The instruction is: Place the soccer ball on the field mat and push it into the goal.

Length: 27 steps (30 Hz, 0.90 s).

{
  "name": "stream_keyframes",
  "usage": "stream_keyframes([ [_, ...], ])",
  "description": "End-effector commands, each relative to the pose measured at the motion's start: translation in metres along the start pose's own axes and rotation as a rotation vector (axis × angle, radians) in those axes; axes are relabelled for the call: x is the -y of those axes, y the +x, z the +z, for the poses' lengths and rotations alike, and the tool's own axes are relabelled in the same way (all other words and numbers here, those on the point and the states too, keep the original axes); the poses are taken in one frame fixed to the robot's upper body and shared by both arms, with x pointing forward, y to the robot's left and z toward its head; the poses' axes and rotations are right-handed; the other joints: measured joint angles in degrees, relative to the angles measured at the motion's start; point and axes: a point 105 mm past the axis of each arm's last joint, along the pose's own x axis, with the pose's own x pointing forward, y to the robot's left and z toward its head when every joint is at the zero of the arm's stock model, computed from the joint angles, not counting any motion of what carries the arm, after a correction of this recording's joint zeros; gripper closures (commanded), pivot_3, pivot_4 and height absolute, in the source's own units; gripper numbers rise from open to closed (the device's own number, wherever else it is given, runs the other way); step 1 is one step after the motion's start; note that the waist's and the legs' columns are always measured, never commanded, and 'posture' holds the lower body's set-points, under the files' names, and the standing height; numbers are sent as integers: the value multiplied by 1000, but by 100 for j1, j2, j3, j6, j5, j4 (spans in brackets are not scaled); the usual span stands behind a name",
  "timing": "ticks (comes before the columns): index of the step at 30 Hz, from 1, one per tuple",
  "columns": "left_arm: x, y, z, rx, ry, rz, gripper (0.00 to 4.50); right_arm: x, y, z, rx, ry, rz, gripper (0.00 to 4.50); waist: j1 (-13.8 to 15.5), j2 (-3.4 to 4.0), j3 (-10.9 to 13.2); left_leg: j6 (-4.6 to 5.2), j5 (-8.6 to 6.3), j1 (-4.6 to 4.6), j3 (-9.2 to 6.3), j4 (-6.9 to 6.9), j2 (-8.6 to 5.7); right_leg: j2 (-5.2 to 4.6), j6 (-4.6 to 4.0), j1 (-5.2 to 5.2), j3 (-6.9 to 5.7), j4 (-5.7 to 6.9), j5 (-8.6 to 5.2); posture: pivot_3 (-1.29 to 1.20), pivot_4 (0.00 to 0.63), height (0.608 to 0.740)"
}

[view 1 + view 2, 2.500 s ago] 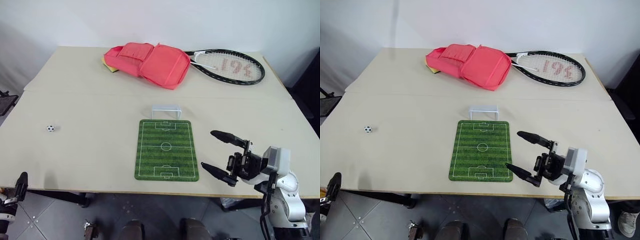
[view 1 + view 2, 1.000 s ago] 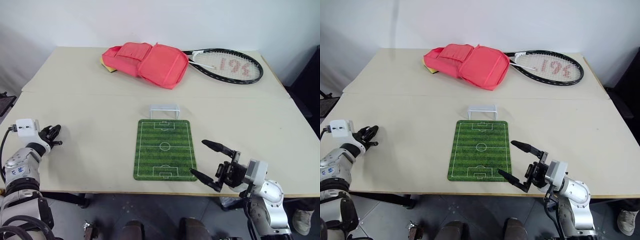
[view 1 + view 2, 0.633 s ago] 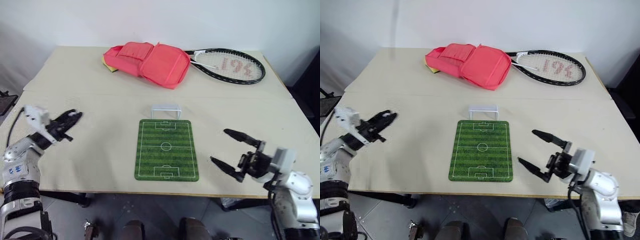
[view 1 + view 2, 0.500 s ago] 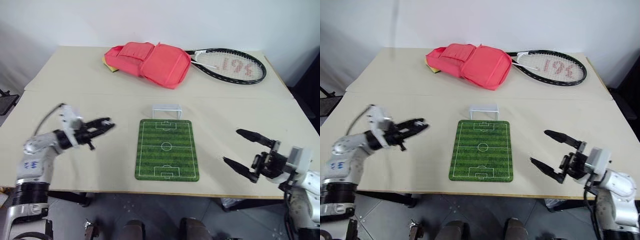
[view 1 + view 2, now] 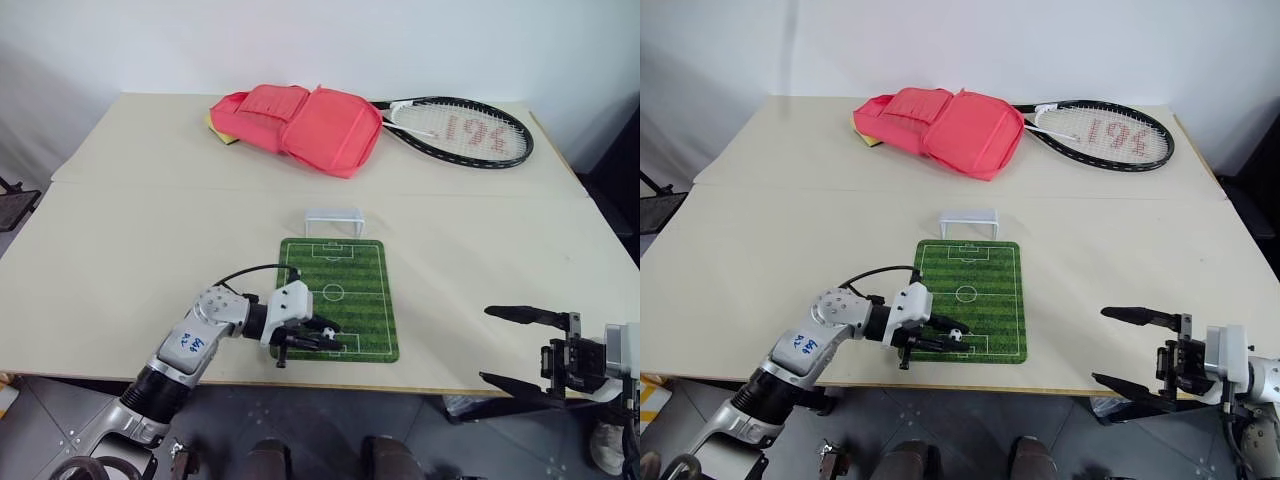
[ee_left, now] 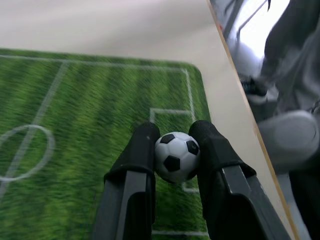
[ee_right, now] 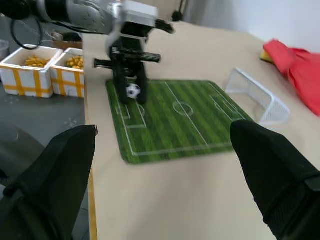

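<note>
- The right gripper [image 5: 522,347] is hanging over the table top by its near edge, close to its near right corner, with its two fingers spread wide and nothing between them.
- The left gripper [image 5: 322,338] is reaching in over the near edge and is pointing across the near end of the mat [image 5: 338,290], its fingers closed on the ball [image 5: 327,333].
- In the left wrist view the ball [image 6: 176,156] is sitting right at the fingertips [image 6: 145,137], pinched from both sides, with the near penalty-box lines of the mat under it.
- The ball is lying low over the mat's near end, by the near penalty box; whether it is touching the mat I cannot tell.
- The mat is lying flat in the middle of the table's near half, its short sides facing the near and far edges.
- The goal [image 5: 333,221] is standing just beyond the mat's far short edge, its mouth facing the mat, well apart from the ball.
- A pink bag [image 5: 300,125] is lying near the far edge, left of centre.
- A racket [image 5: 460,131] is lying beside the bag, toward the far right corner.
</note>
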Motion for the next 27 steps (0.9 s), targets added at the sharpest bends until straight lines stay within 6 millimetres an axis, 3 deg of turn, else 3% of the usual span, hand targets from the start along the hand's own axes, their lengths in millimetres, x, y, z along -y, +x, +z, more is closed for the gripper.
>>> stream_keyframes([
  [1, -3, 6, 7, 11, 54, 33, 3642, -4, -7, 5, -29, -37, 51, 0, 10, 0, 0, 0, 0, -1, 0, 0, 0, 0, 1, 0, 0, -1, 0, 0, 150, 740],
  [7, 1, 7, 4, -4, 65, 3, 3642, -13, -11, 0, -65, -4, 104, 0, 10, 1, -1, 0, 0, -1, -1, 0, 0, 0, 2, 1, -1, -2, 1, 0, 150, 740],
  [18, 6, 11, 4, -8, 66, -8, 3642, -11, -13, -6, -76, 9, 96, 0, 8, 2, -1, 0, 0, 0, -1, 4, 0, 0, 3, 3, 0, -4, 2, 0, 150, 740],
  [27, 8, 12, 8, 27, 75, 3, 912, -10, -10, -8, -69, 9, 91, 0, 9, 2, -1, 0, 0, 0, -2, 6, 0, 0, 4, 4, 0, -3, 2, 0, 150, 740],
])
